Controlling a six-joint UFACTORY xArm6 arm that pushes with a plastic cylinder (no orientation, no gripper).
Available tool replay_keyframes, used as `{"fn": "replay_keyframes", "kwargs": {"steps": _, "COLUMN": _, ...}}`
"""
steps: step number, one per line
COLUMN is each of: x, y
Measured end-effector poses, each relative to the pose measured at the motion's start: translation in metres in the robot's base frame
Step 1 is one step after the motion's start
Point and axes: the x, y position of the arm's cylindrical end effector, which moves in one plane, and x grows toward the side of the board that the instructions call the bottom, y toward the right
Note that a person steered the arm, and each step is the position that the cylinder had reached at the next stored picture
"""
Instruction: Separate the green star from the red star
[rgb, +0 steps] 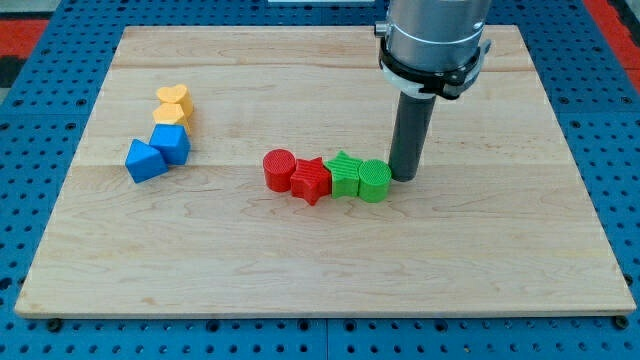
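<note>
Pale wood makes up the board (320, 260), which lies on a blue perforated surface (30, 200). Near the board's middle four blocks sit in a row, each touching the next: from left to right a red cylinder (279, 169), the red star (311, 180), the green star (345, 174) and a green cylinder (374, 181). The two stars press side against side, so they are not apart. My tip (405, 177) is the bare end of a dark rod with nothing to spread or pinch; it stands on the board just right of the green cylinder, at its far right edge, touching it or very nearly so. Well apart, at the far left, a yellow heart-shaped block (174, 98) and a second yellow block (171, 116) sit above two blue blocks (171, 143) (146, 160), all clustered together
</note>
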Motion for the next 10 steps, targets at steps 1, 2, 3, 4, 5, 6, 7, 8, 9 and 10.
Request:
{"fn": "replay_keyframes", "kwargs": {"steps": 1, "x": -0.003, "y": 0.000}}
{"fn": "replay_keyframes", "kwargs": {"steps": 2, "x": -0.014, "y": 0.000}}
{"fn": "replay_keyframes", "kwargs": {"steps": 3, "x": -0.018, "y": -0.003}}
{"fn": "replay_keyframes", "kwargs": {"steps": 4, "x": 0.005, "y": 0.021}}
{"fn": "replay_keyframes", "kwargs": {"steps": 5, "x": 0.034, "y": 0.040}}
{"fn": "replay_keyframes", "kwargs": {"steps": 6, "x": 0.069, "y": 0.025}}
{"fn": "replay_keyframes", "kwargs": {"steps": 7, "x": 0.075, "y": -0.033}}
{"fn": "replay_keyframes", "kwargs": {"steps": 8, "x": 0.049, "y": -0.058}}
{"fn": "replay_keyframes", "kwargs": {"steps": 9, "x": 0.009, "y": -0.074}}
{"fn": "replay_keyframes", "kwargs": {"steps": 10, "x": -0.033, "y": -0.087}}
